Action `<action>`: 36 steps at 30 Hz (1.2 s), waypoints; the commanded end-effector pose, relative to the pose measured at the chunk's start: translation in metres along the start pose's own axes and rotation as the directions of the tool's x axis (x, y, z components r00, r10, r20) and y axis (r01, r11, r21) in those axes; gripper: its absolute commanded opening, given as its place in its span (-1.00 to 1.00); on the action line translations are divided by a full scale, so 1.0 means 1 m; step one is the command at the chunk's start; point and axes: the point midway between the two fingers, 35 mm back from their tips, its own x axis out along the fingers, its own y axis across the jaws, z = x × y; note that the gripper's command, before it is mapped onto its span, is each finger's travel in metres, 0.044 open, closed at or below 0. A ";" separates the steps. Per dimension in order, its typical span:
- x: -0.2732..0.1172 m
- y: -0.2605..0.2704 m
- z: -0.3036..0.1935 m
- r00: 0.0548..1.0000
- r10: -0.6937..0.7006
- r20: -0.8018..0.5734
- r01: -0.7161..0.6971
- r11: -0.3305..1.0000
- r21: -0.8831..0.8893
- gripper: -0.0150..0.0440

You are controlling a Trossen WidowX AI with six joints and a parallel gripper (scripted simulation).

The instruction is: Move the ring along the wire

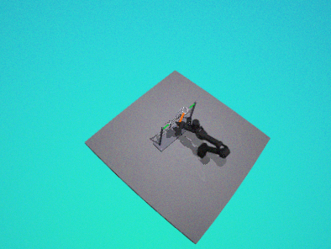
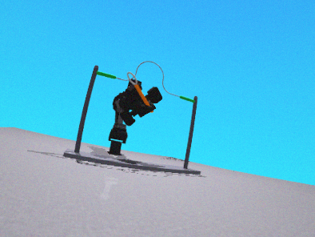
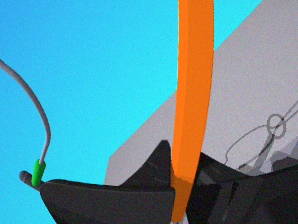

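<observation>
Hand (image 3: 174, 219) pinches the handle (image 3: 192, 90) low down, tilted, so the ring (image 2: 132, 78) can encircle the wire (image 2: 151, 64) at the hump's foot without touching.

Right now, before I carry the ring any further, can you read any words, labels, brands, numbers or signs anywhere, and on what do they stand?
None: no view shows any readable text.
Black parallel-jaw gripper, shut on the orange handle: no marking.
Dark posts, grey base plate: no marking.
Grey floor slab: a faint pale T-like mark, too blurred to call a letter.
</observation>
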 end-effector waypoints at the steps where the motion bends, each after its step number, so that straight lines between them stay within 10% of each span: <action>1: -0.010 0.019 0.000 0.997 0.043 -0.068 -0.035 0.994 0.104 -1.00; 36: -0.041 0.091 0.030 0.946 0.271 -0.176 -0.156 0.861 0.484 -1.00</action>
